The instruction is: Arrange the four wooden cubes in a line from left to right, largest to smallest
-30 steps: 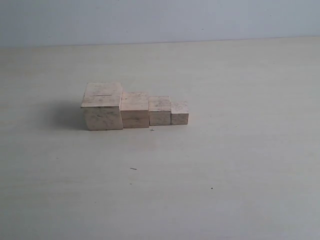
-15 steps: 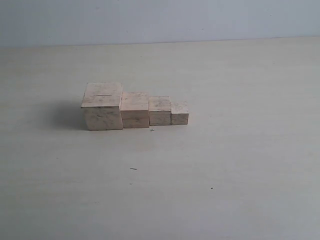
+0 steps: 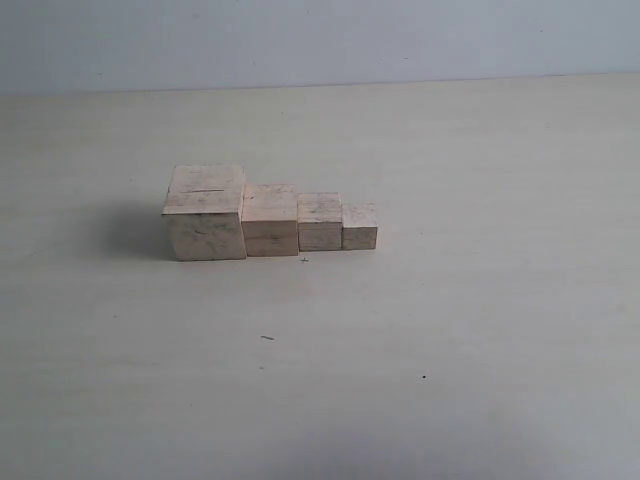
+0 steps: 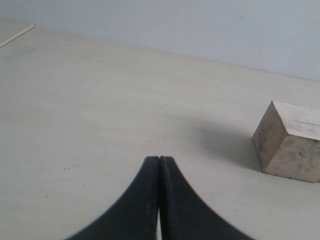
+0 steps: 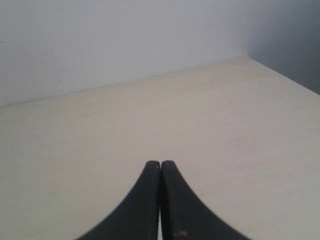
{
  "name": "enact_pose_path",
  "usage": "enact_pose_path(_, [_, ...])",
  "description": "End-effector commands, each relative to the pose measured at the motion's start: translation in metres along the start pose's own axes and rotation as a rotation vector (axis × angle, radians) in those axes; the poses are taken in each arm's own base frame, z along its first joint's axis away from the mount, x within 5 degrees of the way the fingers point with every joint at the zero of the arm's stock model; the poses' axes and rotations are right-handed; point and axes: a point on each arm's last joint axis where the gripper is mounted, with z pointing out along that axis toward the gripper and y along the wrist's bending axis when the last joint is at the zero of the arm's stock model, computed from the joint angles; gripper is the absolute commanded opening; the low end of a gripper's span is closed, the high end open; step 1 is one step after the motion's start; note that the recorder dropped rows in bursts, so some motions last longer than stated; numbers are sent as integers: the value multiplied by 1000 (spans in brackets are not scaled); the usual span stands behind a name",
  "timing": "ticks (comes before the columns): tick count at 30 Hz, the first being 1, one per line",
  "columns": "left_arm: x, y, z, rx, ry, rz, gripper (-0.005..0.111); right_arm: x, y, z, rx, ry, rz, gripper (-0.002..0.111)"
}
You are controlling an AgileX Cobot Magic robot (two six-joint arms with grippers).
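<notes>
Your left gripper: jaws pressed together, nothing between them, hanging over the bare table. Your right gripper: same, jaws closed on nothing, table below it.

Exterior view, nearest first: two dark specks on the tabletop in front of the row. Then the four cubes, left of middle, all sitting flat on the table. From your left: big cube, second cube, third cube, small cube. They are side by side and each looks to touch its neighbour, with heights stepping down to the right. The row's long axis runs left to right, about parallel to the far table edge. The front faces are nearly in line, and the big cube's front sits a little nearer the camera.

The slit on the big cube's top runs along the row. In the left wrist view the big cube is well apart from the gripper, with a vertical edge turned toward the camera. The pale wall is behind everything.
</notes>
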Motion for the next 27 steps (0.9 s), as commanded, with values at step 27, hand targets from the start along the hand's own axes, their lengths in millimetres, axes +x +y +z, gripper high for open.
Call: enact_pose_path(27, [0, 0, 0, 7, -8, 3, 0, 5, 1, 0, -22, 28, -82, 0])
